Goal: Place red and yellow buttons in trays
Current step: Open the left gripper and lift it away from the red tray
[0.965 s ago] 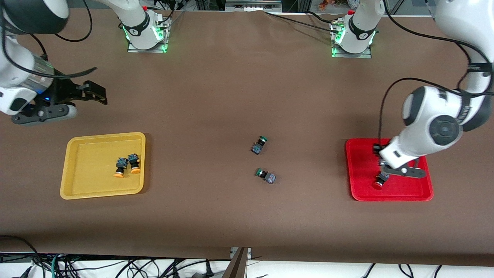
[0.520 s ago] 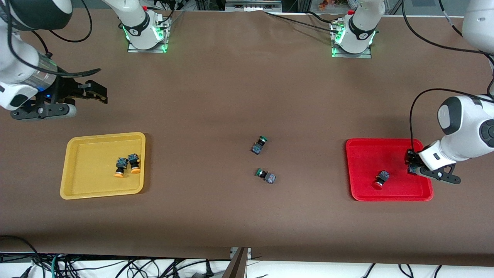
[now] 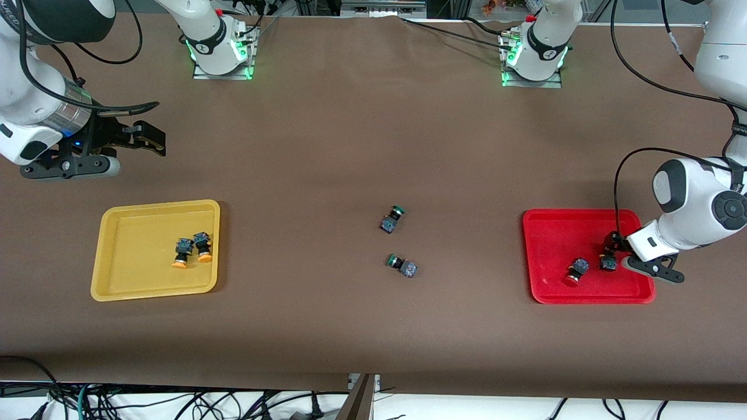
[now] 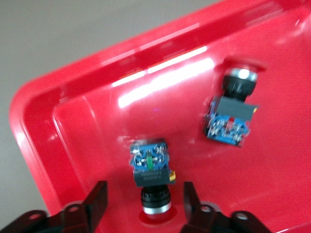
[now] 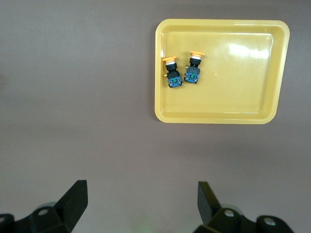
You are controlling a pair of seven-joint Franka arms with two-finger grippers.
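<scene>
Front view shows the red tray (image 3: 548,224) at the left arm's end of the desk (image 3: 350,146) and the yellow tray (image 3: 117,280) at the right arm's end, each colour kept within reach of one arm. Two yellow buttons (image 3: 192,251) lie side by side in the yellow tray, caps turned toward the front camera, so that half of the job looks done.

One red button (image 3: 575,272) lies on its side on the red tray's floor. Just beside it, toward the tray's outer rim, lies the second red button (image 3: 607,263), with the left gripper (image 3: 613,256) low over it. In the left wrist view this second button (image 4: 151,177) sits between the jaws; they stand apart, a gap showing on either side of its body. I judge it has been released there: it seems to rest on the tray, cap toward the camera's base, and nothing clamps it. The first button (image 4: 232,109) lies well clear of the gripper, which suggests the drop spot was picked to avoid knocking it.

The right gripper (image 3: 131,143) hangs over bare desk, farther from the front camera than the yellow tray, waiting. Its wrist view shows the jaws wide apart and holding nothing, the yellow tray (image 5: 277,73) and its buttons (image 5: 182,70) below.

Two green buttons (image 3: 397,242) lie mid-desk between the trays; they belong to neither and are rightly left alone. By my reading, only the left arm's lift away remains.
</scene>
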